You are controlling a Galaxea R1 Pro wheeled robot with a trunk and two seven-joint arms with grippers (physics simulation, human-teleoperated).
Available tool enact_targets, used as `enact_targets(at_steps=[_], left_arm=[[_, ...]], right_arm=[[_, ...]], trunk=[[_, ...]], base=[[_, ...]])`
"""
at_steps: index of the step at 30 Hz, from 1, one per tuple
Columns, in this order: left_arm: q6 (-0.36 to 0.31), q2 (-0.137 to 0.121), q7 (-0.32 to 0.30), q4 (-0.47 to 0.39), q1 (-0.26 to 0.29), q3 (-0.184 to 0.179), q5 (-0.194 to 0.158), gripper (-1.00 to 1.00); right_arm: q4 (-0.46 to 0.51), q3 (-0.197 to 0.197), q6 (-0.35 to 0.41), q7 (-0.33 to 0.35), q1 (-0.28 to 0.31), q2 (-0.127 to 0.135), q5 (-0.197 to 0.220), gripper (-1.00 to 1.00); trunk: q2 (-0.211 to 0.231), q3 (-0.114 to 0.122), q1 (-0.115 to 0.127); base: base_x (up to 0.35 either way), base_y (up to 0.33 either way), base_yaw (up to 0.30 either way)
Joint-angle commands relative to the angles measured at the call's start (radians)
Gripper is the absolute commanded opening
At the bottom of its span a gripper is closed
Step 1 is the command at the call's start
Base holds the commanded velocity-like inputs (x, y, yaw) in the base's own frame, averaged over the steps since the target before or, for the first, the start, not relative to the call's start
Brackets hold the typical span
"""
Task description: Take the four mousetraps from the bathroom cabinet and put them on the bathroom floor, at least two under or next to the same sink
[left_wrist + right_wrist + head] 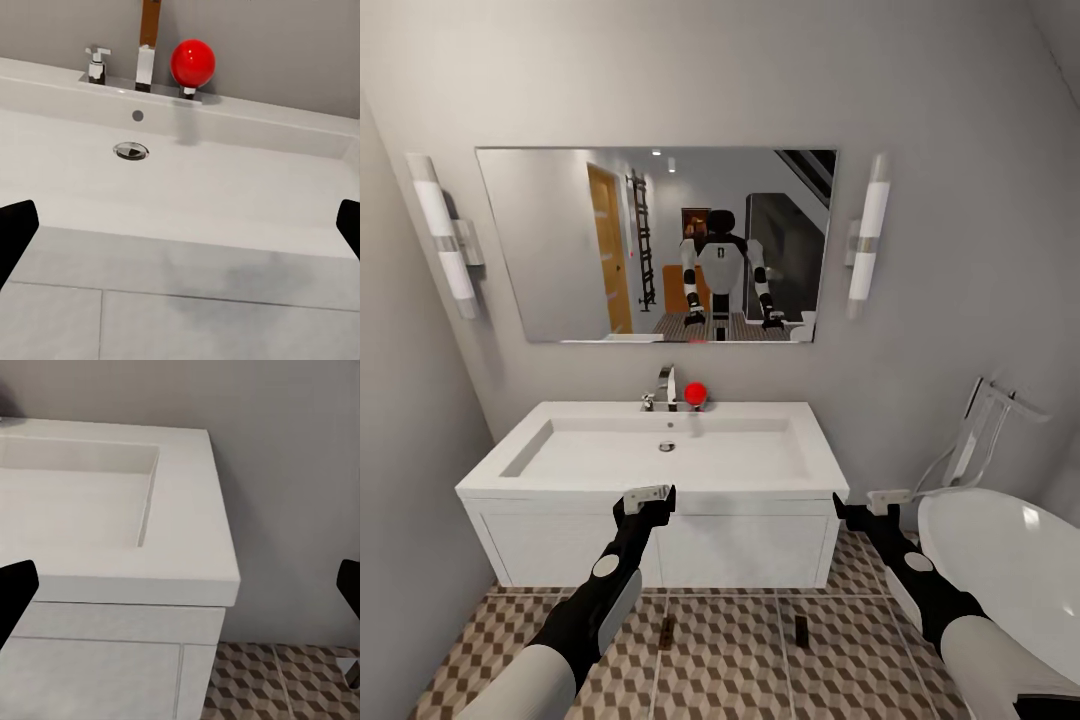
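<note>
facing a white rectangular sink (660, 450) on a white vanity box, with a silver tap (663, 386), a shiny red ball (695, 394) beside it, and a wide wall mirror (656, 243) above. two small dark flat mousetraps (666, 631) (800, 628) lying on the brown, beige and white cube-pattern bathroom floor (740, 660) just in front of the sink, well apart from each other. left black fingers (648, 496) and right black fingers (880, 498) both spread wide and holding nothing, raised near the sink's front edge, a white tub (1010, 560) off to the right.
</note>
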State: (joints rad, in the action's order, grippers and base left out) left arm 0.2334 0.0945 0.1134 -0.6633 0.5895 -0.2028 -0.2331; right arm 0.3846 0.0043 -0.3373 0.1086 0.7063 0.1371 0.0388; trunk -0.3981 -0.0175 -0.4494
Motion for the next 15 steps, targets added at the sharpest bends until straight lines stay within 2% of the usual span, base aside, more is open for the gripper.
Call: enact_targets(at_steps=[1, 11, 15], left_arm=[[0.004, -0.001, 0.008, 0.001, 0.001, -0.006, -0.008, 1.0], [0.007, -0.002, 0.008, 0.001, 0.001, -0.004, -0.008, 1.0], [0.033, -0.002, 0.008, 0.001, 0.0, -0.003, -0.008, 1.0]], right_arm=[[-0.001, 0.0, -0.003, 0.005, 0.001, 0.0, 0.004, 1.0], [-0.001, 0.001, -0.003, 0.005, 0.001, 0.0, 0.004, 1.0], [-0.001, 0.002, -0.003, 0.005, 0.001, -0.001, 0.004, 1.0]], trunk=[[-0.002, -0.002, -0.001], [-0.002, -0.002, -0.001], [-0.002, -0.002, -0.001]], base=[[0.0, 0.0, 0.0], [0.0, 0.0, 0.0], [0.0, 0.0, 0.0]])
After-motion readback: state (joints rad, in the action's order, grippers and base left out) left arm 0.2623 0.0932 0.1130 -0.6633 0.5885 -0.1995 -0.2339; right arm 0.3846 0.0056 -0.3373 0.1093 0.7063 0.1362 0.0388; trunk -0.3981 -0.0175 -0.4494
